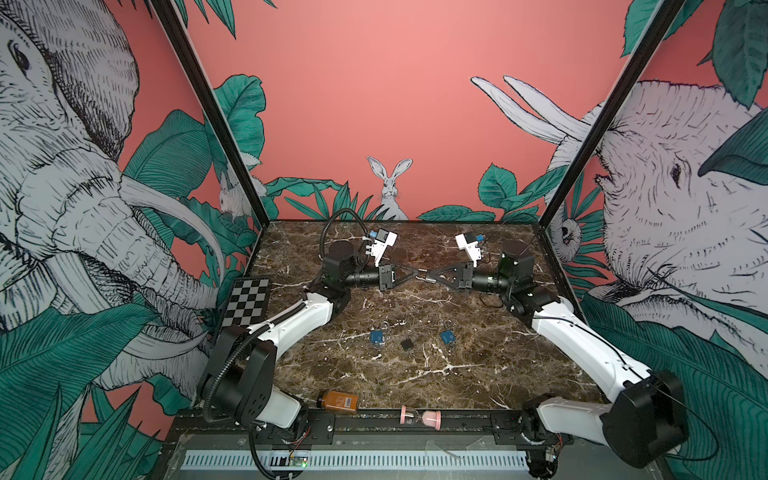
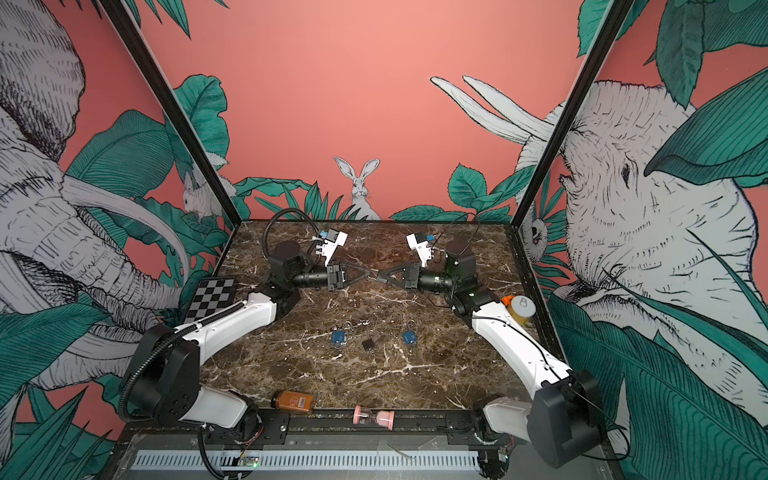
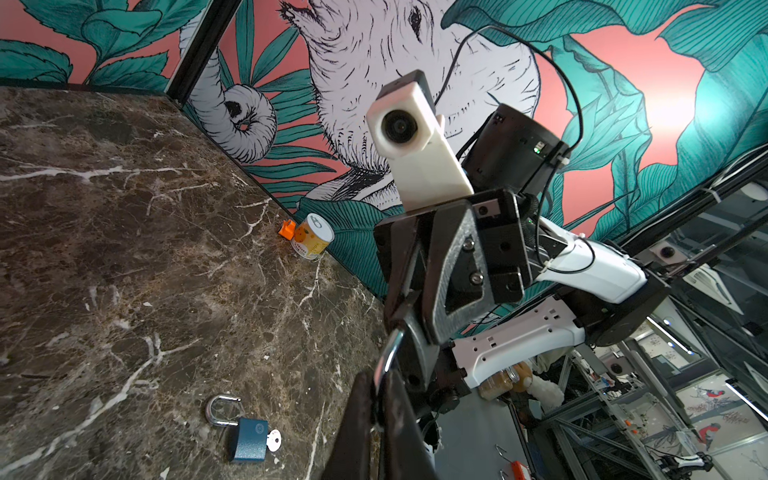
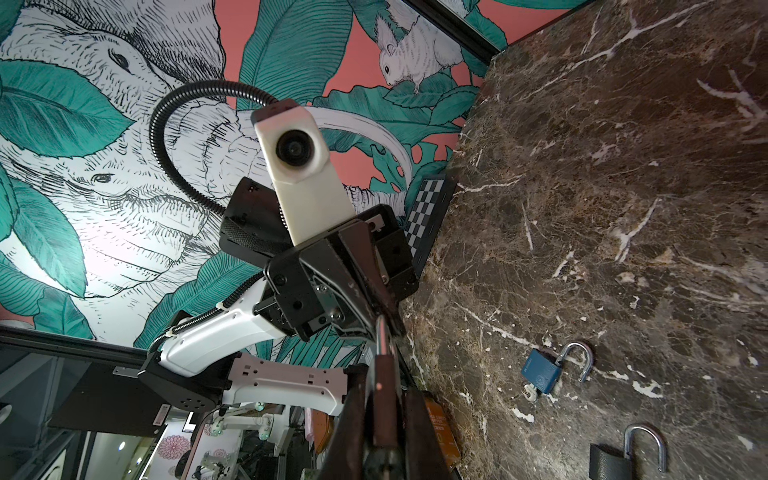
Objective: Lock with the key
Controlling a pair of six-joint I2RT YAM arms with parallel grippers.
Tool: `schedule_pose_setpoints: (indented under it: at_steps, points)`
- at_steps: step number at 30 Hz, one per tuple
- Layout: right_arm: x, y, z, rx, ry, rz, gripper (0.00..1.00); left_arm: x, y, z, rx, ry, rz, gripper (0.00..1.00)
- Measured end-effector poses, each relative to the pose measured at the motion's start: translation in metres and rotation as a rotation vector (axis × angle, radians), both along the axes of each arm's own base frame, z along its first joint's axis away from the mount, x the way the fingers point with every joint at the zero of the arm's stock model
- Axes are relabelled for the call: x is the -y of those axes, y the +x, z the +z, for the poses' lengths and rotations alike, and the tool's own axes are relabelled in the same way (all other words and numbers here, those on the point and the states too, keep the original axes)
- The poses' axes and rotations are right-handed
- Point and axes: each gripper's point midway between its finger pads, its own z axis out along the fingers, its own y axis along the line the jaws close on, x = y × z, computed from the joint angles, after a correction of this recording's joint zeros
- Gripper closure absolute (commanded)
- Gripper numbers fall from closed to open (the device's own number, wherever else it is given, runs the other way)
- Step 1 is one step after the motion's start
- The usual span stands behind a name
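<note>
Holding small dark metal padlock (image 4: 382,395) mid-air over brown marble tabletop (image 1: 478,374): right gripper (image 1: 433,276) clamped on body, left gripper (image 1: 415,272) pinched shut on steel shackle (image 4: 380,332). Can't tell if shackle seated; no key seen there. Lying on tabletop, shackles open: blue padlock (image 4: 540,372) with silver key (image 4: 530,390), second blue padlock (image 3: 249,440), black padlock (image 4: 609,461). Looks early: none confirmed locked.

Smooth marble-look table (image 1: 415,374), shiny metal shackle (image 3: 390,353)
</note>
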Motion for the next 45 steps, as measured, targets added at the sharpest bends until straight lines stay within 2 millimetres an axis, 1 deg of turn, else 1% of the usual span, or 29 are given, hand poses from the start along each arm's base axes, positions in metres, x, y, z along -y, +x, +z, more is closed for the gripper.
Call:
schedule_pose_setpoints:
  at_steps: [1,11,16,25,28,30,31,36,39,40,41,42,44,45]
  points:
    - [0.0,0.0,0.0,0.004,0.0,0.0,1.0,0.0,0.0,0.001,-0.004,-0.003,-0.001,1.0]
    - [0.002,-0.002,0.01,0.074,0.01,0.01,1.0,0.004,-0.004,0.014,-0.092,-0.052,-0.013,1.0]
    - [0.003,-0.001,0.01,0.093,0.005,0.01,1.0,0.006,-0.005,0.015,-0.12,-0.053,-0.009,1.0]
    - [0.006,0.0,0.01,0.101,0.005,0.009,1.0,0.012,-0.004,0.015,-0.119,-0.041,0.011,1.0]
    - [0.005,0.002,0.01,0.104,0.007,0.01,1.0,0.013,-0.003,0.016,-0.118,-0.042,0.019,1.0]
    - [0.0,0.003,0.008,0.107,0.008,0.021,1.0,0.015,-0.004,0.016,-0.118,-0.042,0.021,1.0]
    - [-0.003,0.003,0.006,0.102,0.008,0.029,1.0,0.015,-0.003,0.015,-0.12,-0.04,0.031,1.0]
    - [-0.008,0.014,-0.001,0.09,0.01,0.029,1.0,0.014,0.009,0.011,-0.122,-0.03,0.097,1.0]
    - [-0.009,0.019,-0.006,0.071,0.008,0.019,1.0,0.013,0.015,0.004,-0.118,0.0,0.133,1.0]
    - [-0.009,0.02,-0.008,0.064,0.004,0.015,1.0,0.013,0.016,0.001,-0.111,0.015,0.143,0.97]
    - [-0.009,0.021,-0.01,0.057,0.0,0.011,1.0,0.013,0.017,0.0,-0.103,0.028,0.15,0.9]
    - [-0.009,0.021,-0.011,0.053,-0.002,0.01,1.0,0.013,0.017,-0.002,-0.095,0.038,0.155,0.85]
    - [-0.01,0.019,-0.011,0.052,-0.001,0.016,1.0,0.016,0.014,-0.005,-0.084,0.051,0.15,0.8]
    - [-0.009,0.019,-0.012,0.042,-0.004,0.014,1.0,0.017,0.013,-0.006,-0.082,0.055,0.149,0.8]
